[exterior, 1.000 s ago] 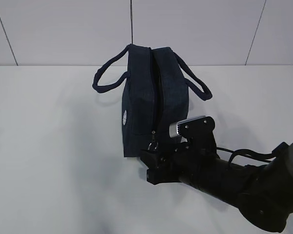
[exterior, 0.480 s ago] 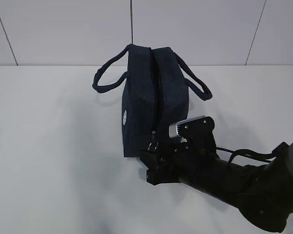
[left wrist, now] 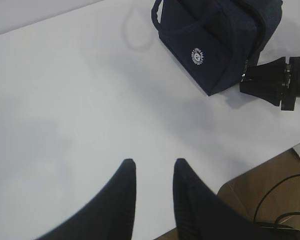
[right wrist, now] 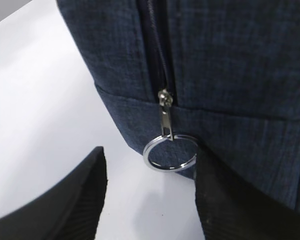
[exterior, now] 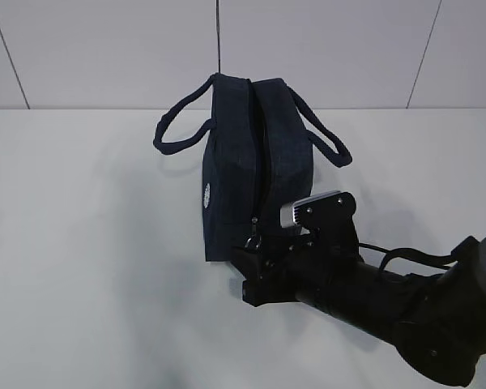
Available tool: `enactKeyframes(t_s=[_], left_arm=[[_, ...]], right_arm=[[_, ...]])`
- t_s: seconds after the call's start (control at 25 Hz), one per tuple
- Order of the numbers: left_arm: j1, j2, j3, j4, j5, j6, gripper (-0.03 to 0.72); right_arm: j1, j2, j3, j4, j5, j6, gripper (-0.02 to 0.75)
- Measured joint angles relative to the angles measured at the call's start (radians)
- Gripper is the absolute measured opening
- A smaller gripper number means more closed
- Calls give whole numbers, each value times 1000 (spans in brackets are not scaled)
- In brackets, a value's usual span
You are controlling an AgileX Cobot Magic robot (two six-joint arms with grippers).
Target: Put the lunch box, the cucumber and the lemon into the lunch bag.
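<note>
Right end effector (right wrist: 147, 195) straddles ring pull (right wrist: 169, 153) at lunch bag (exterior: 251, 162) edge.

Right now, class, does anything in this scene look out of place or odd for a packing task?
The lunch bag stands upright and unzipped, undamaged. Oddly, no lunch box, cucumber or lemon is visible. The right gripper is open around the ring pull.

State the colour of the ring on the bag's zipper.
Silver; the ring shows best in the right wrist view.
</note>
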Motion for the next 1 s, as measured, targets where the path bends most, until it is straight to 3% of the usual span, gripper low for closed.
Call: enactKeyframes(t_s=[1.0], left_arm=[[0, 0, 0, 13, -18, 0, 181]], right_arm=[[0, 0, -32, 35, -8, -77, 440]])
